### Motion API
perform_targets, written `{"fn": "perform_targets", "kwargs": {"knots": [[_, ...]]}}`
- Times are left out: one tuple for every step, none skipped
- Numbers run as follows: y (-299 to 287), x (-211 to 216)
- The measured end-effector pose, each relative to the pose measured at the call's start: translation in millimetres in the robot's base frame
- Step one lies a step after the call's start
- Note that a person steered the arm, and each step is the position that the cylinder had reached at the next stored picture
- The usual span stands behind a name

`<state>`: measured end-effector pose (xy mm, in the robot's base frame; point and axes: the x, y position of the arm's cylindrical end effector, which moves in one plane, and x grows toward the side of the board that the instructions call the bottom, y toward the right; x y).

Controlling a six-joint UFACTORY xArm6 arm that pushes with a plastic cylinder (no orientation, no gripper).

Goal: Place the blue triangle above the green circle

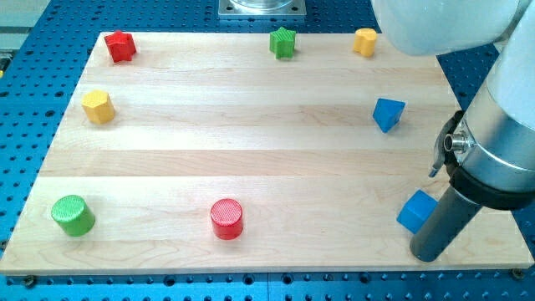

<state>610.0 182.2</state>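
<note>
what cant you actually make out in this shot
- My tip: the rod's lower end sits at the view's bottom right, right beside the blue block; contact cannot be confirmed.
- That blue block: its right side is hidden by the rod, so its shape is unclear.
- The arm: cut off by the view's top and right edges.
- Blue triangle and green circle: both fully visible, far apart.

Single view only, set high over the view's bottom edge, angled steeply down across the whole wooden board (251, 125) toward its far edge, near enough that the arm (493, 142) crowds the right.
</note>
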Motion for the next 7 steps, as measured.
{"fn": "perform_targets", "kwargs": {"knots": [[0,0],[-1,8],[-27,8],[-98,-13],[-105,-44],[-56,-74],[21,-102]]}}
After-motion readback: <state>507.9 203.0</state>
